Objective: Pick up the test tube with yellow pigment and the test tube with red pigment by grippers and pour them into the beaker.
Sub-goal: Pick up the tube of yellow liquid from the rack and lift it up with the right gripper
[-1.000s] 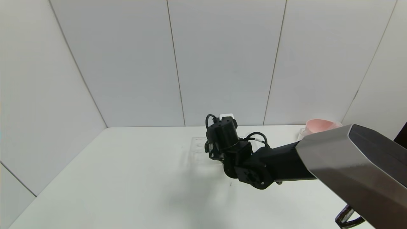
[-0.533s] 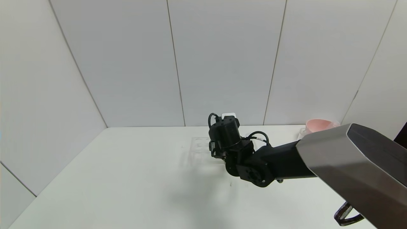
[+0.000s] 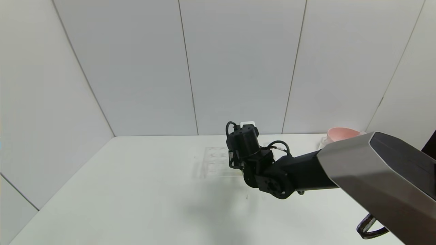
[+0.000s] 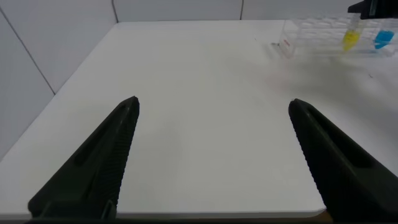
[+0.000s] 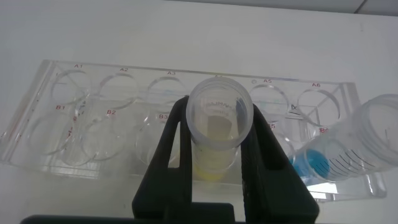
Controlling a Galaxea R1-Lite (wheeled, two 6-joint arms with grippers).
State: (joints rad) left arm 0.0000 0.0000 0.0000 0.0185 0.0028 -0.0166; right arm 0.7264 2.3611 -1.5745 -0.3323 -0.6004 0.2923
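Observation:
My right gripper [image 5: 217, 121] is shut on the test tube with yellow pigment [image 5: 214, 165], its black fingers [image 5: 169, 143] on either side just below the open rim. The tube stands upright over a clear numbered rack [image 5: 56, 112]. In the head view the right gripper [image 3: 236, 165] hangs over that rack [image 3: 213, 160] at mid table. The left wrist view shows the yellow tube [image 4: 351, 40] far off in the rack [image 4: 311, 34]. My left gripper [image 4: 212, 104] is open and empty above the table's near edge. I cannot make out the red-pigment tube or the beaker.
A blue-tipped tube [image 5: 360, 149] leans in the rack right beside the yellow one, and it also shows in the left wrist view [image 4: 384, 38]. A pink bowl [image 3: 340, 134] stands at the back right of the white table [image 3: 136, 190]. Grey wall panels close the back and sides.
My right wrist has shifted a little to the right and up over the rack, so more of the rack's left part shows.

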